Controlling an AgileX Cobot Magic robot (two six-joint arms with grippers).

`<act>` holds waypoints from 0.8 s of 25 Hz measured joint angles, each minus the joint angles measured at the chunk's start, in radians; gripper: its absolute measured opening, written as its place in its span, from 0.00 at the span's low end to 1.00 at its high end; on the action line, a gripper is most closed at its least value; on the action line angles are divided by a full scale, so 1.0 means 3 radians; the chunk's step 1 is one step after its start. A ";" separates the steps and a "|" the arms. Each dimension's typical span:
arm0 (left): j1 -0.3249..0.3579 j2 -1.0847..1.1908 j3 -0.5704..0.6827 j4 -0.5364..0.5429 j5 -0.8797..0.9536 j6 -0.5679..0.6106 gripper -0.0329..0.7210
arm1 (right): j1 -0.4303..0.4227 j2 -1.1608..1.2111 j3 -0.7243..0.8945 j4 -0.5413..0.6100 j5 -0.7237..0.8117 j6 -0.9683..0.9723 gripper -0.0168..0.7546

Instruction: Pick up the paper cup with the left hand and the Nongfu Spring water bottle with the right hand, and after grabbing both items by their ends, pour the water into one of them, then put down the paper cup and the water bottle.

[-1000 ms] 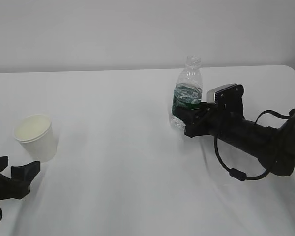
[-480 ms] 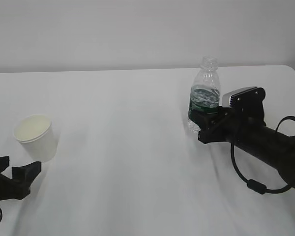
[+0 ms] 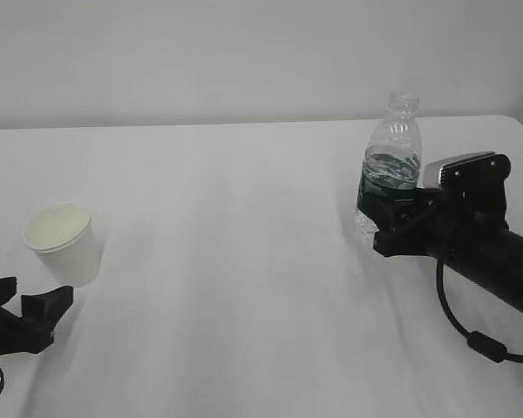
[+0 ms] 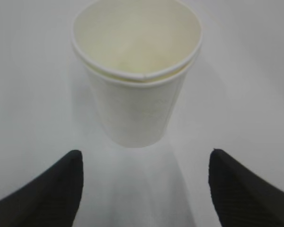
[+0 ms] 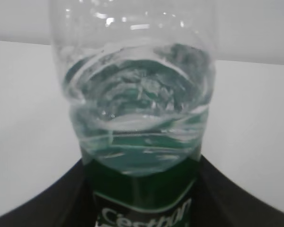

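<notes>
on the white table (image 3: 244,261), right hand (image 3: 392,228) clamped around bottle (image 3: 388,165), left hand (image 3: 30,309) jaws apart.

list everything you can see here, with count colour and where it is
paper cup: one, white with a cream inside, upright at the left of the table, apart from the gripper in front of it
water bottle: one, clear with a dark green label, capless, upright at the right, partly full
water: clear, inside the bottle, level just above the label
table: one, white, under everything
wall: pale grey, behind the table
left gripper: one, black, open, on the near side of the cup, not touching it
right gripper: one, black, closed around the bottle's label band
</notes>
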State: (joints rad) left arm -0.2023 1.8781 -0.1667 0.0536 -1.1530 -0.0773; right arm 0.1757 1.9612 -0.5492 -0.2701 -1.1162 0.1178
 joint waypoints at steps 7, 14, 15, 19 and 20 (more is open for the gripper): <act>0.0000 0.0000 0.0000 0.0000 0.0000 0.0000 0.82 | 0.0000 -0.0291 0.0304 0.0014 0.0005 -0.0037 0.52; 0.0000 0.0000 0.0000 0.0006 0.0000 0.0000 0.83 | 0.0000 -0.0453 0.0538 0.0014 0.0005 -0.0037 0.52; 0.0000 0.0000 0.0000 0.0006 0.0000 0.0000 0.83 | 0.0000 -0.0453 0.0554 0.0014 0.0005 -0.0037 0.52; 0.0000 0.0000 0.0000 0.0006 0.0000 0.0000 0.92 | 0.0000 -0.0458 0.0580 0.0014 0.0005 -0.0049 0.52; 0.0000 0.0000 0.0000 0.0006 0.0000 0.0000 0.94 | 0.0000 -0.0458 0.0582 0.0014 0.0005 -0.0063 0.52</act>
State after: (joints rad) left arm -0.2023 1.8781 -0.1667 0.0554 -1.1530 -0.0773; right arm 0.1757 1.8239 -0.3745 -0.2660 -1.1147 0.0989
